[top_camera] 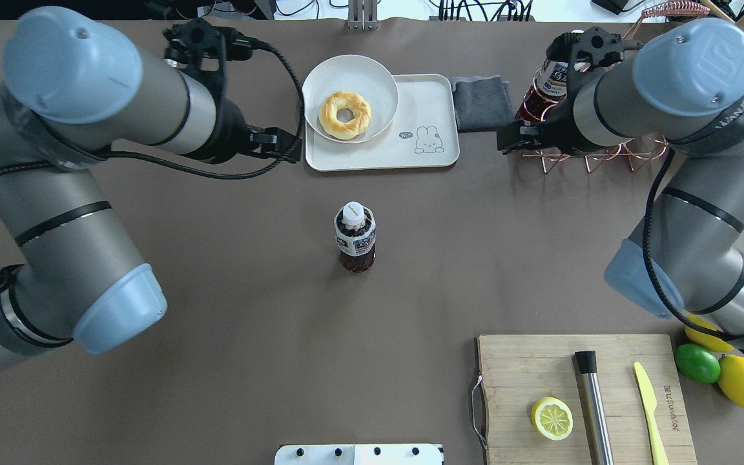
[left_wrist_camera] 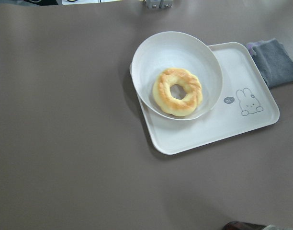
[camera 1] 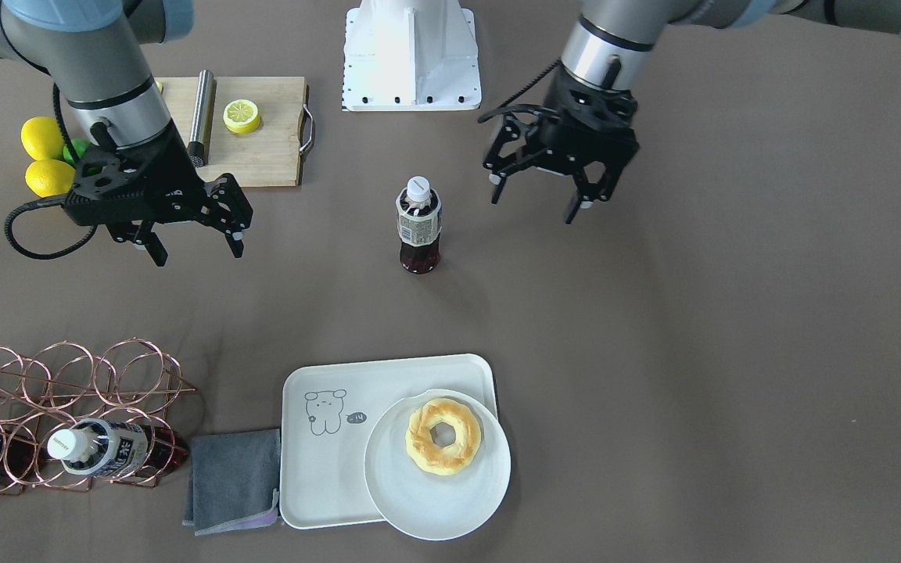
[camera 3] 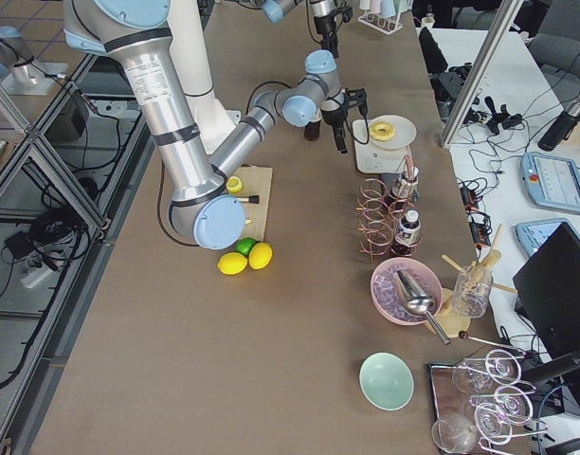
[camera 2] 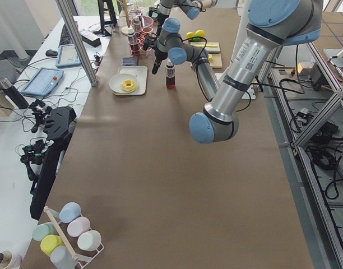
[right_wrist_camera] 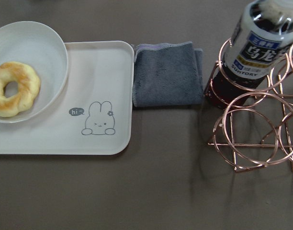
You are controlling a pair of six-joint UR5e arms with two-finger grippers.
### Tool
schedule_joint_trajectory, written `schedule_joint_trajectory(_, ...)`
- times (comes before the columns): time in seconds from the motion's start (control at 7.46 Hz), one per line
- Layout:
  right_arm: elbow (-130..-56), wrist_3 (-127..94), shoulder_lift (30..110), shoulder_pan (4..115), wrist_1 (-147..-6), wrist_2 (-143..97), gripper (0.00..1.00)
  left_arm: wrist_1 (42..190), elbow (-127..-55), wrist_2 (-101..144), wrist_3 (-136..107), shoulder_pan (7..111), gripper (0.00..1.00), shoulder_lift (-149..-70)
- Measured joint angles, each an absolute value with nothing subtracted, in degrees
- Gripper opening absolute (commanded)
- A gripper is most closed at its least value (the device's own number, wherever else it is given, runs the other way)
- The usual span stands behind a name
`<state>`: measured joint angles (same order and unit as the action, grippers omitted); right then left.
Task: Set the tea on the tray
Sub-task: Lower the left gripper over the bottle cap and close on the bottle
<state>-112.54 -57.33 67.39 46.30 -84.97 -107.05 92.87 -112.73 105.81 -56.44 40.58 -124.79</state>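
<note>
The tea (camera 1: 419, 227) stands upright in the middle of the table, a small clear bottle of dark liquid with a white cap; it also shows in the overhead view (top_camera: 354, 240). The white tray (camera 1: 324, 463) with the grey line drawing lies at the operators' edge (top_camera: 418, 154) (left_wrist_camera: 235, 125) (right_wrist_camera: 96, 67). A round white plate (camera 1: 436, 507) with a doughnut (camera 1: 443, 435) overlaps one end of the tray. My left gripper (camera 1: 536, 202) is open and empty, above the table beside the bottle. My right gripper (camera 1: 199, 252) is open and empty on the bottle's other side.
A copper wire rack (camera 1: 67, 407) holds upright bottles, and a grey cloth (camera 1: 235, 481) lies between it and the tray. A wooden cutting board (camera 1: 263, 133) carries a lemon half and a steel rod, with lemons (camera 1: 44, 156) beside it. The robot base (camera 1: 411, 55) is behind the bottle.
</note>
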Motion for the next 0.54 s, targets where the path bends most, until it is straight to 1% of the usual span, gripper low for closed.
schedule_joint_trajectory(0.13, -113.2, -55.4, 71.0, 48.1, -82.2, -109.3, 1.00, 88.0, -112.7, 103.2, -59.1, 37.4, 1.00, -128.7)
schedule_joint_trajectory(0.27, -113.9, -53.1, 74.7, 49.9, -80.0, -110.9, 1.00, 85.5, -112.6, 99.9, -61.1, 34.0, 1.00, -130.9)
schedule_joint_trajectory(0.54, -114.7, -49.3, 79.3, 52.5, -77.8, -112.7, 1.00, 84.2, -111.5, 90.5, -64.9, 27.2, 0.99, -132.8)
